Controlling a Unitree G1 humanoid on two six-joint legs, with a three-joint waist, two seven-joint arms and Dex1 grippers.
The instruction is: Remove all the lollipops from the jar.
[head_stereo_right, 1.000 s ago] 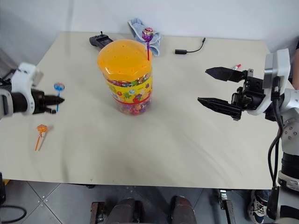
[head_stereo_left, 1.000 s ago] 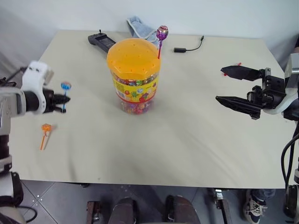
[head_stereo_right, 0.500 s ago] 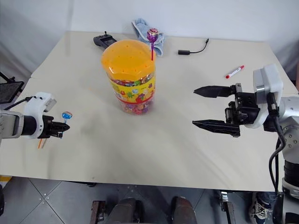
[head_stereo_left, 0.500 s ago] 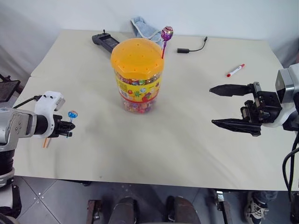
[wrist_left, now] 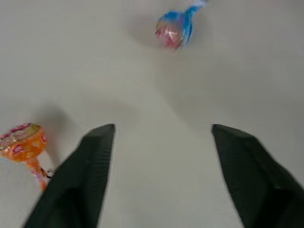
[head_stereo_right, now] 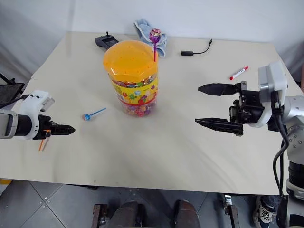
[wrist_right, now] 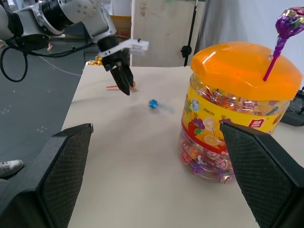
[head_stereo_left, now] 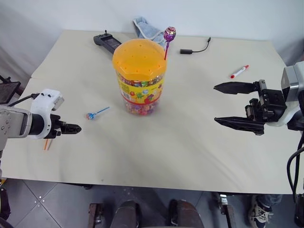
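Observation:
The jar (head_stereo_left: pixel 139 76), clear with a domed orange lid, stands mid-table, and a purple lollipop (head_stereo_left: pixel 169 34) sticks up from the lid. A blue lollipop (head_stereo_left: pixel 90 115) lies flat on the table to the jar's left. My left gripper (head_stereo_left: pixel 75 128) hovers just short of it, open, with nothing between its fingers (wrist_left: pixel 95 156). An orange lollipop (wrist_left: pixel 21 142) lies on the table beside that gripper, partly hidden behind the hand in the head views. My right gripper (head_stereo_left: pixel 216 103) hangs open well to the jar's right, pointing at it.
A red-and-white marker pen (head_stereo_left: pixel 239 71) lies at the right rear. A black remote (head_stereo_left: pixel 105 41), a blue-grey cloth (head_stereo_left: pixel 145 27) and a black cable (head_stereo_left: pixel 192 49) lie along the far edge. The table (head_stereo_left: pixel 156 156) has bare room in front.
My left gripper has opened and let go of the blue lollipop, which now lies on the table near the jar. The right gripper has shifted slightly.

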